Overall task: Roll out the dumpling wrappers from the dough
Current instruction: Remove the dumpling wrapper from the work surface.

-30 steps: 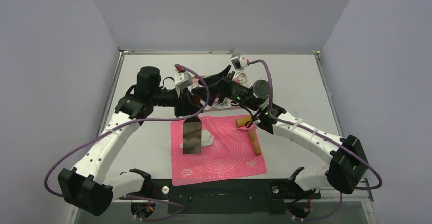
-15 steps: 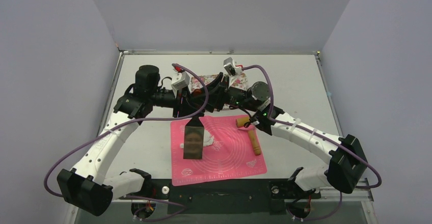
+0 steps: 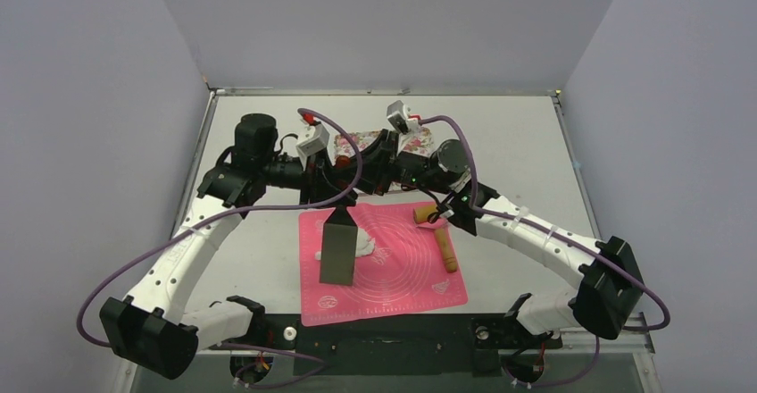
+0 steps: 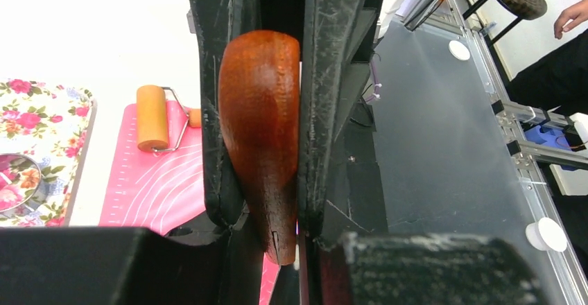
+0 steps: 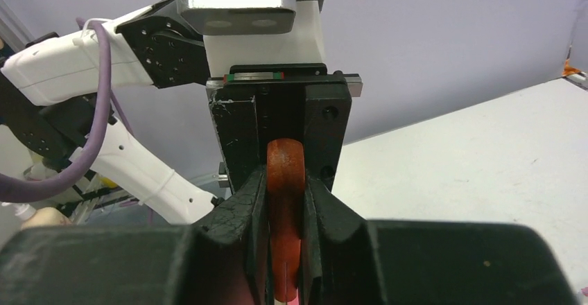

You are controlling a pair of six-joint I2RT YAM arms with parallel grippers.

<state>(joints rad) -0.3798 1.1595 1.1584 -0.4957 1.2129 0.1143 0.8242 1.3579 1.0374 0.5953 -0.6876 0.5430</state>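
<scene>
Dark scraper [image 3: 337, 252] partly hides dough [image 3: 365, 246] on pink mat [image 3: 402, 277].

The scraper handle [image 4: 260, 138] fills the gap in both jaws. The left gripper [image 4: 267, 76] and right gripper [image 5: 284, 180] meet nose to nose, leaving no passage between them. Below the jaws hangs the scraper blade [image 3: 337, 252], the dough [image 3: 364, 246] just beside it. Right of the jaws lies the roller [image 3: 444, 243], with bare mat [image 3: 393, 281] between.

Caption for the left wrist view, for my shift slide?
Left pincer clamped on the wooden scraper handle, with the rolling pin lying on the pink mat beyond.
</scene>
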